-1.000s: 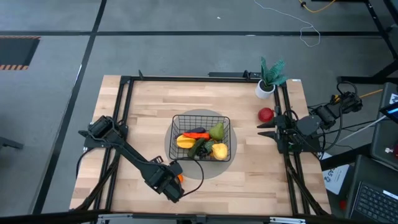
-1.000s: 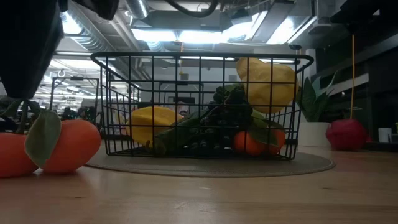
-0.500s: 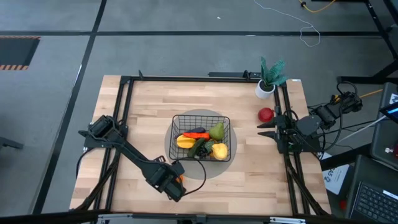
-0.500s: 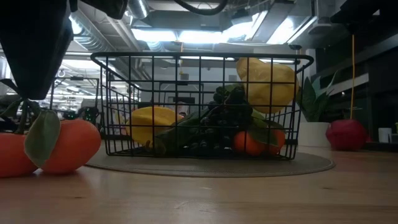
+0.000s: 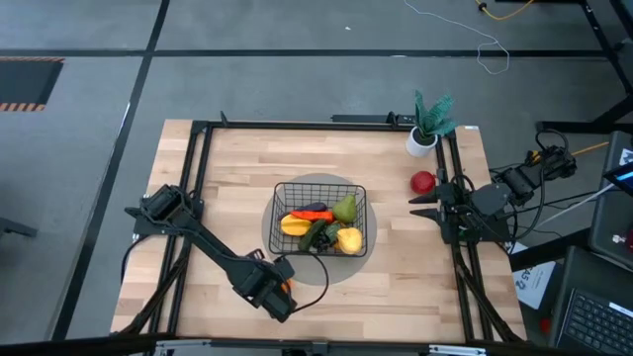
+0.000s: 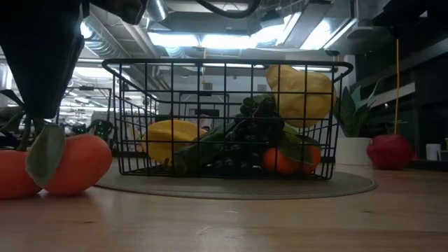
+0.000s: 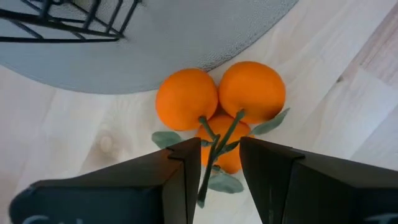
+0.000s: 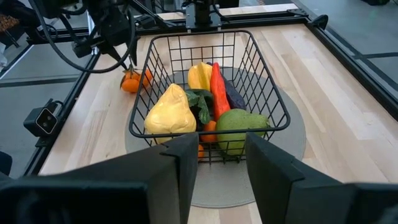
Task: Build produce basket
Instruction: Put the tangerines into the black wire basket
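A round grey mat [image 5: 286,268] lies mid-table on the light wooden table [image 5: 237,168]; a teal potted plant in a white pot [image 5: 425,127] stands at its far right corner

Overhead, table-level, two wrists — shared basket [image 5: 319,219]

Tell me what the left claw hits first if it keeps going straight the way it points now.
The left claw points down at the bunch of oranges on the table beside the grey mat. Its fingers straddle the green stem, so it would probably meet the stem and the oranges first.
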You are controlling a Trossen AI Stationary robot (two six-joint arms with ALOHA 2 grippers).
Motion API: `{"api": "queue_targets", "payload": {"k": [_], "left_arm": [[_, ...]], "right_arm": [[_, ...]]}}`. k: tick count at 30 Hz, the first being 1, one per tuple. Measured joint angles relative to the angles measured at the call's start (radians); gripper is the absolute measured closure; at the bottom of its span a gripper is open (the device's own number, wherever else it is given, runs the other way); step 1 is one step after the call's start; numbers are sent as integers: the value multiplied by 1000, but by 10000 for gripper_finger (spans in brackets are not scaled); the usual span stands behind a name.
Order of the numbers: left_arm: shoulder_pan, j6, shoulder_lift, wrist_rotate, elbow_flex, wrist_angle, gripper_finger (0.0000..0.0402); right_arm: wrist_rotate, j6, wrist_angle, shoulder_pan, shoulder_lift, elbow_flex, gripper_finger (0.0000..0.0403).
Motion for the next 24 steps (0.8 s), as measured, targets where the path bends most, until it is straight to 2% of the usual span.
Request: {"api": "queue_targets", "payload": {"k": [7,16,20,24], "left_arm": [[0,1,0,78,-75,91,301],[11,78,0,85,-88,93,304],[11,82,0,88,-88,94,332],[11,82,0,73,-88,94,387]], "right_arm": [[0,2,0,0,0,0,279],[0,5,0,0,0,0,279],[0,5,0,0,0,0,279],[0,4,0,0,0,0,279]]}}
